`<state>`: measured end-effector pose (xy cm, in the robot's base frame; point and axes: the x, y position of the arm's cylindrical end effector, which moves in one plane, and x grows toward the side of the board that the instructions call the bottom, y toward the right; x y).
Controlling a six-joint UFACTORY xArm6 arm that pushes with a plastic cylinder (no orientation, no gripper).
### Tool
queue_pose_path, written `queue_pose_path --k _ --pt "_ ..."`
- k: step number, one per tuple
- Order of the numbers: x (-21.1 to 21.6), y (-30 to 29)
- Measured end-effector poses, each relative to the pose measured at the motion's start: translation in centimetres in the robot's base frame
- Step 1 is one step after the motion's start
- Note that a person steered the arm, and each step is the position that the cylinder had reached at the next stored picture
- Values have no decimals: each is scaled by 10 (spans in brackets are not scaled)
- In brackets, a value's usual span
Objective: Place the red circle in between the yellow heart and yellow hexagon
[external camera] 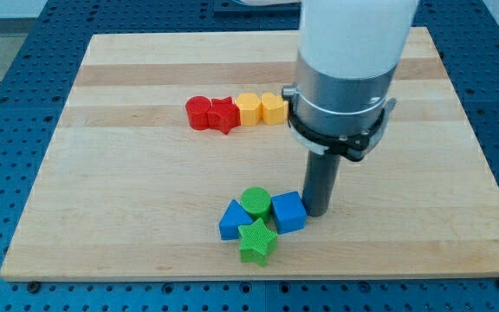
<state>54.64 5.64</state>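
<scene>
Resting on the pale wooden board (145, 225), my tip (318, 213) stands just at the view's right of the blue plastic cube (288, 211), touching it or very nearly so; I cannot tell which. Being a bare dark rod, it has nothing to spread or pinch, and it holds nothing. Around that cube sits a tight cluster: the green plastic cylinder (255, 201) above-left of it, the blue triangular block (231, 221) further toward the view's left, and the green plastic star (256, 241) below them.

Well apart, toward the view's top, four blocks lie in a touching row. From the view's left: the red plastic circle (198, 113), the red star-shaped block (223, 115), then two yellow blocks, which I take to be the yellow hexagon (248, 109) and the yellow heart (274, 108), though their outlines are hard to separate.

By my reckoning the task is barely begun: the circle sits at the far end, with the red star between it and the yellows. Next I would need to leave the lower cluster, part the two yellows, and bring the circle round into the gap without dragging the red star along.
</scene>
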Motion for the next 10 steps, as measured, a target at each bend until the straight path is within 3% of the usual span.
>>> queue_pose_path --k 2,4,5,6,7,10 --pt "1 0" --pt "10 88" --pt "-28 99" --pt "-65 95" --pt "-65 60" --pt "-65 55"
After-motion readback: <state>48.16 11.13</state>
